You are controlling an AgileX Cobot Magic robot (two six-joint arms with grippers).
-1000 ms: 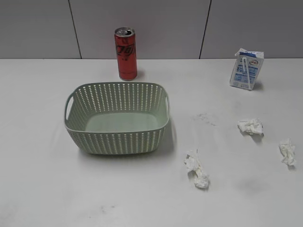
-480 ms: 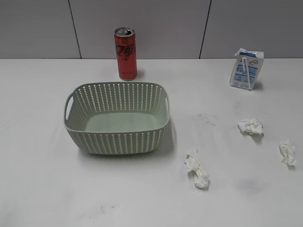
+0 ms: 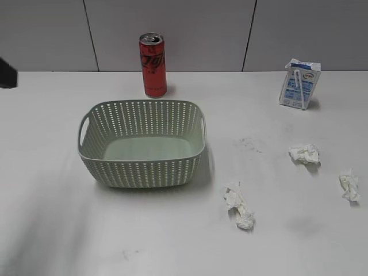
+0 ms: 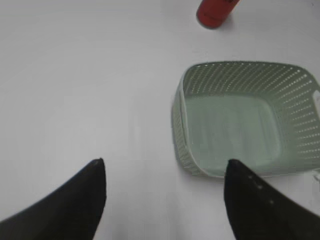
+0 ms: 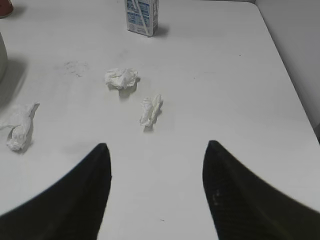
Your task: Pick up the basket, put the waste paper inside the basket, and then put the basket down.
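Exterior view: the basket (image 3: 142, 144) sits empty on the table (image 3: 57, 230), three wads of waste paper (image 3: 239, 206) loose to its right. The left gripper (image 4: 165, 167) hangs wide open, empty, near the basket's end; the right gripper (image 5: 156, 152) gapes empty above the paper. Basket looks light and stiff, probably best taken by a cut-out handle (image 3: 84, 127). Paper's soft; pinch anywhere.

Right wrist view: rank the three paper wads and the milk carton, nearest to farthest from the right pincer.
From the right pincer:
1. Middle wad, just ahead.
2. Upper wad, ahead and slightly left.
3. Left wad, far left; close to call against 2.
4. Milk carton, at the far edge.
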